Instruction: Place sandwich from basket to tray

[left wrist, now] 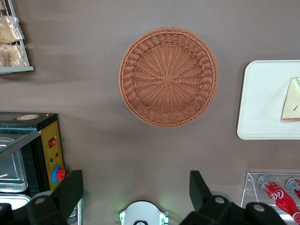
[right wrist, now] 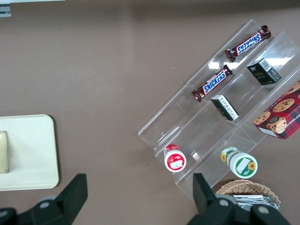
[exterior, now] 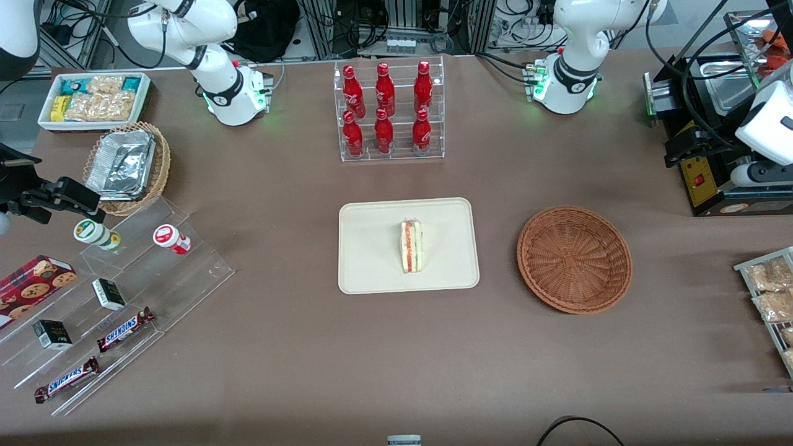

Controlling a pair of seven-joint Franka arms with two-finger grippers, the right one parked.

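We record the sandwich (exterior: 411, 246) lying on the tray (exterior: 365, 260), near the tray's middle, its red and green filling layers facing up toward the front camera. The tray sits at the middle of the surface (exterior: 433, 359), nearer the front camera than the bottle rack (exterior: 388, 111), which holds six red bottles.

We record the basket (exterior: 574, 259) beside the tray, toward the working arm's end of the surface, well apart from the tray and holding nothing. In the wrist view the basket (left wrist: 168, 77) appears whole, with the tray (left wrist: 262, 101) and a corner of the sandwich (left wrist: 291, 101) at the frame's edge.

We record the gripper (left wrist: 136, 192) raised well above the surface, over the strip between the basket and the arm's base; its fingers (left wrist: 70, 190) stand wide apart and hold nothing.

Also listed: a black appliance (exterior: 712, 167) at the working arm's end; a stepped clear stand (exterior: 118, 297) with candy bars and small jars at the parked arm's end.
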